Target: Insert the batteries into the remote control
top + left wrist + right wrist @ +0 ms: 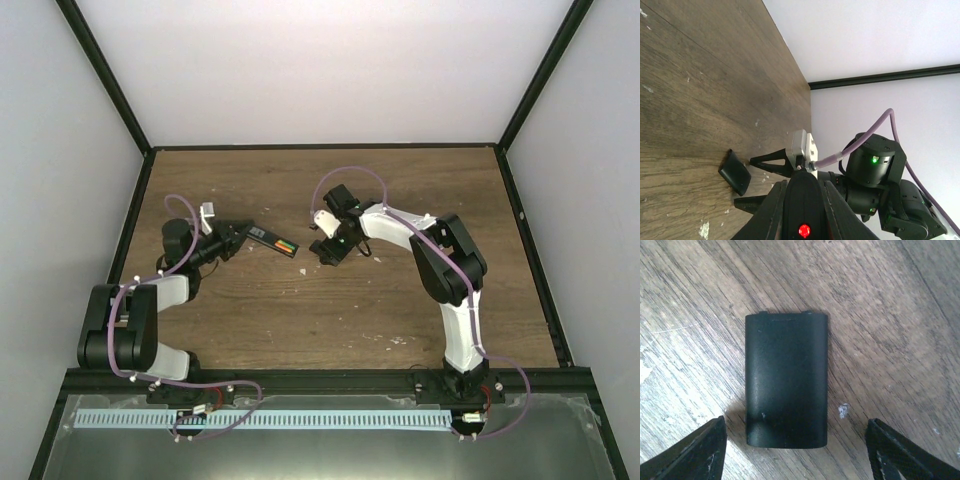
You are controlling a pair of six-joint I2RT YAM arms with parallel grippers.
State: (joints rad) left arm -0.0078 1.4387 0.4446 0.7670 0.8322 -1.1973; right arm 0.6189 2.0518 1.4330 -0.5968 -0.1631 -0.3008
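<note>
A: Left gripper [243,232]?
B: Clamped on slim black rectangular plastic remote control [268,238], centre-left of top view. Orange green-ended cylindrical batteries [287,245] sit in it.
A: Right gripper [796,432]?
B: Wide apart, empty, straddling flat black plastic cover [786,380].

Black cover [786,380] lies flat on wooden table [890,315].

Bright, even light; soft shadows; pics mostly sharp
</note>
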